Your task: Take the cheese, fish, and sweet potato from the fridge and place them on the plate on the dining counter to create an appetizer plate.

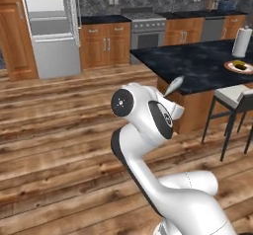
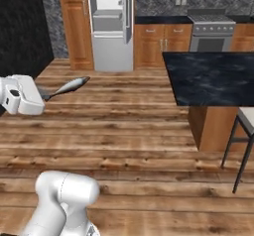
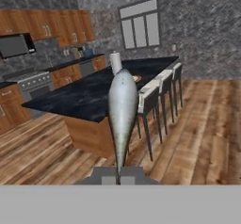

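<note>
Grey fish (image 3: 122,112) pinched in tool (image 3: 117,177) — stools (image 3: 149,100) line dining counter (image 3: 89,93).

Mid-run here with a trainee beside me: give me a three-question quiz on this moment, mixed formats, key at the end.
1. True or false: the gripper is shut on the fish.
2. Fridge door: A) open B) closed?
3. Fill in: the plate sits on the dining counter beside a white ____ roll.

Key: 1 true; 2 A; 3 paper towel.
</note>
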Motion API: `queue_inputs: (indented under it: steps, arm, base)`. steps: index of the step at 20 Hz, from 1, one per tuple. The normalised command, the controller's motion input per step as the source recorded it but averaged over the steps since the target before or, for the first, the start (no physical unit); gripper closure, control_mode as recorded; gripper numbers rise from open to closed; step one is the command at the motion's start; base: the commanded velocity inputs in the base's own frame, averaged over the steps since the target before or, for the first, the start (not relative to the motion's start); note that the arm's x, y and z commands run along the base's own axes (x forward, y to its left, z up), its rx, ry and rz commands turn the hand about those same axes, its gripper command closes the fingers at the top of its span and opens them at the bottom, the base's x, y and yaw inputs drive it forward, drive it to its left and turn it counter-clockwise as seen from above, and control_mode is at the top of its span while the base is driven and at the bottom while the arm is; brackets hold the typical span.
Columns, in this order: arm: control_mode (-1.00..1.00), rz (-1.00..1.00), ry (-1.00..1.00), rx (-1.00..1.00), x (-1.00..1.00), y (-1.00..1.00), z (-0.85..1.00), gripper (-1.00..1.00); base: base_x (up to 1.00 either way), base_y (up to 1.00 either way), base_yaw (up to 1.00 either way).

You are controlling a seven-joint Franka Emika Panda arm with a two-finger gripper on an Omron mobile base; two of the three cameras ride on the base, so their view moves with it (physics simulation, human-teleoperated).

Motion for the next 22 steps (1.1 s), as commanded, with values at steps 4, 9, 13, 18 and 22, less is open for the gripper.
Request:
queue_inputs:
  steps: [4,9,13,18,22]
  arm:
    - [1.0,0.0,0.0,0.0,0.0,0.0,0.0,1.0]
    - [1.0,0.0,0.0,0.0,0.0,0.0,0.0,1.0]
    - [1.0,0.0,0.0,0.0,0.0,0.0,0.0,1.0]
    - [1.0,0.0,0.0,0.0,0.0,0.0,0.0,1.0]
    - [1.0,0.0,0.0,0.0,0.0,0.0,0.0,1.0]
  base:
    - [-0.26,-0.82,0.0]
    - [-0.04,-0.87,0.0]
    - [0.0,-0.9,0.0]
    - [0.0,-0.9,0.0]
    - [0.0,-0.91,0.0]
